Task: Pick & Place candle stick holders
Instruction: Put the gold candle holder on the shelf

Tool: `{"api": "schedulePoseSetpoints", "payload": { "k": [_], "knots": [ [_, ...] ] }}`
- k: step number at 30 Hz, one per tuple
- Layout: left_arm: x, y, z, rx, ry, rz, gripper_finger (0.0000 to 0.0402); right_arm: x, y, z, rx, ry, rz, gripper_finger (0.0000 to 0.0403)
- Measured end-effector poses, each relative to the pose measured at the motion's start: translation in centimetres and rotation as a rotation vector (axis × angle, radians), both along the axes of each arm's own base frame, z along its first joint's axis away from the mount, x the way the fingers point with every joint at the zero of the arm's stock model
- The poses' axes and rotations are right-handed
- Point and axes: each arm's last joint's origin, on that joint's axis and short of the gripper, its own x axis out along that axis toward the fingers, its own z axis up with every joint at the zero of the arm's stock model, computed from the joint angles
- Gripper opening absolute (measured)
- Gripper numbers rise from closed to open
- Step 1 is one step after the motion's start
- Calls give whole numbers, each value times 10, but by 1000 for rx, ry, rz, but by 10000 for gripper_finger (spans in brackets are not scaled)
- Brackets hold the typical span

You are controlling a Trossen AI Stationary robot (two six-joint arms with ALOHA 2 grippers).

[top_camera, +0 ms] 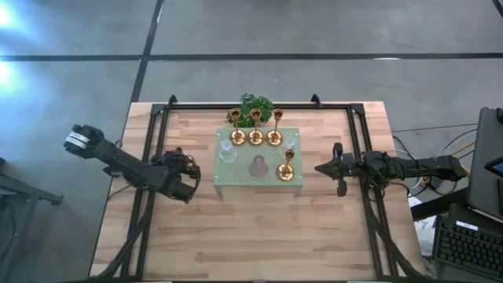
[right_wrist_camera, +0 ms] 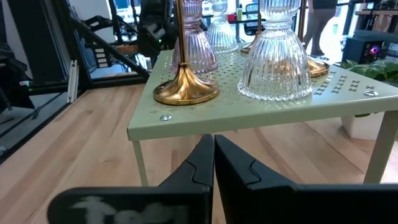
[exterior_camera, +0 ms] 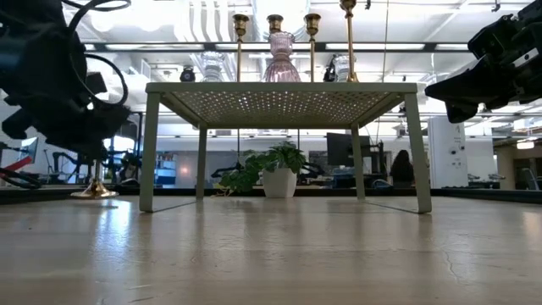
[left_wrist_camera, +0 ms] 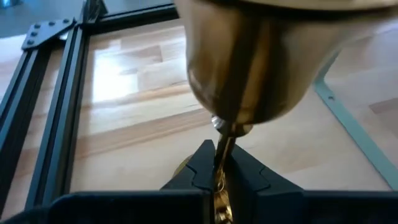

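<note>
Three brass holders [top_camera: 256, 137] stand in a row at the far side of the pale green stand [top_camera: 228, 182], and one more [top_camera: 287, 168] stands near its right front. Two clear glass holders [top_camera: 228, 151] [top_camera: 291, 146] and a pink one [top_camera: 258, 166] stand between them. My left gripper [left_wrist_camera: 219, 165], left of the stand, is shut on another brass holder [top_camera: 174, 151]. My right gripper [right_wrist_camera: 213, 146] is shut and empty, just right of the stand and pointing at it. My left gripper pinches the brass holder's thin stem [left_wrist_camera: 222, 146] between its two fingertips, high on the stem. The fingers come from the table's left side, slanting down, and lie across the stem. The holder stands upright, its base [exterior_camera: 95, 192] at table level; whether it touches, I cannot tell.
A leafy plant in a white pot [exterior_camera: 275, 169] stands behind the stand at the table's far edge. Black frame rails [top_camera: 149, 157] [top_camera: 363, 149] run along both sides of the table. Bare wood lies in front of the stand.
</note>
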Motion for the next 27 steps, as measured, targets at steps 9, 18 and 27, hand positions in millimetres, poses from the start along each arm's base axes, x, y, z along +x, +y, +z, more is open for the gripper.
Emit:
{"api": "schedulePoseSetpoints", "payload": {
  "k": [9, 18, 27],
  "knots": [
    [7, -3, 22, -7, 33, -116, 20, 0, 0, 0, 0, 0, 0, 8],
    [-2, 1, 68, 2, -38, -219, 20, 0, 0, 0, 0, 0, 0, 8],
    [-21, 8, 135, 31, -103, -416, 20, 0, 0, 0, 0, 0, 0, 8]
  ]
}}
